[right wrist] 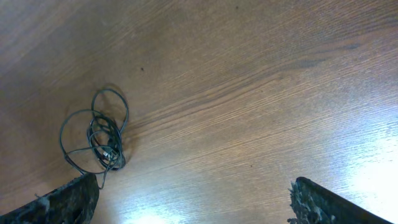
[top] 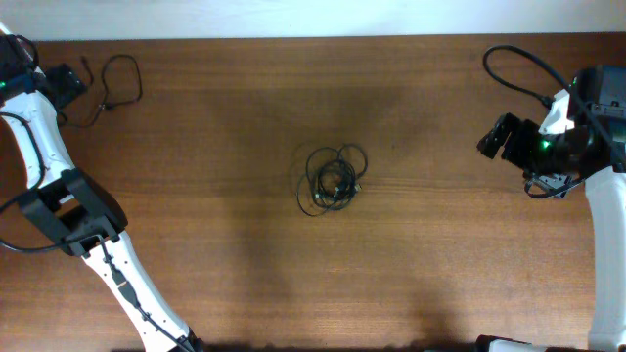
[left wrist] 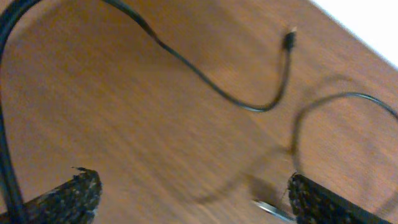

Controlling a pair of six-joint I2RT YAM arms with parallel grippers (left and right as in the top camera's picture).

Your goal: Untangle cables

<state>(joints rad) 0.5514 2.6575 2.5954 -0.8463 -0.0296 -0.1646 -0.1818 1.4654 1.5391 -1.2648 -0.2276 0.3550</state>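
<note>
Left fingers stand wide apart with nothing between them, hovering over a loose thin black cord with a small plug end. It lies alone toward the 10 o'clock corner of the brown wooden table. Its place there suggests it is already parted from the rest and laid out of the way. Right fingers are likewise spread and empty. They are held off at 3 o'clock from the small knotted bundle of thin black cords at the table's centre, probably leaving room for an approach.

Only the overhead view gives the layout: bundle and loose cord lie well apart. The left wrist view adds the plug tip and a second, blurred curve of cord at 3 o'clock. The right wrist view shows the bundle's overlapping loops around a tight knot, at 8 o'clock in its frame, clear of both fingers.
</note>
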